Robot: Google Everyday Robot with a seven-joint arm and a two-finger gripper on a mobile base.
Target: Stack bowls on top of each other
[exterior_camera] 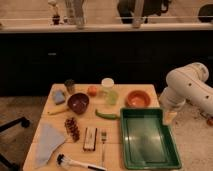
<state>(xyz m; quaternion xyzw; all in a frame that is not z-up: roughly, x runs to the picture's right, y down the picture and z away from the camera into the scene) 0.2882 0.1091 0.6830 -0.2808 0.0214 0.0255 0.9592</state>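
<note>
Two bowls stand apart on the wooden table (115, 150). The dark maroon bowl (78, 103) sits left of centre. The orange-red bowl (138, 98) sits at the back right, just behind the green tray. My white arm comes in from the right, and my gripper (170, 118) hangs at the table's right edge beside the tray's far right corner. It is in front of and to the right of the orange-red bowl, open, with nothing in it.
A large green tray (172, 155) fills the front right. Between the bowls stand a pale green cup (111, 96), a white-lidded jar (107, 83) and an orange fruit (92, 90). A green pepper (106, 115), blue sponge (59, 96), blue cloth (48, 140), fork (103, 142) and brush (75, 162) lie around.
</note>
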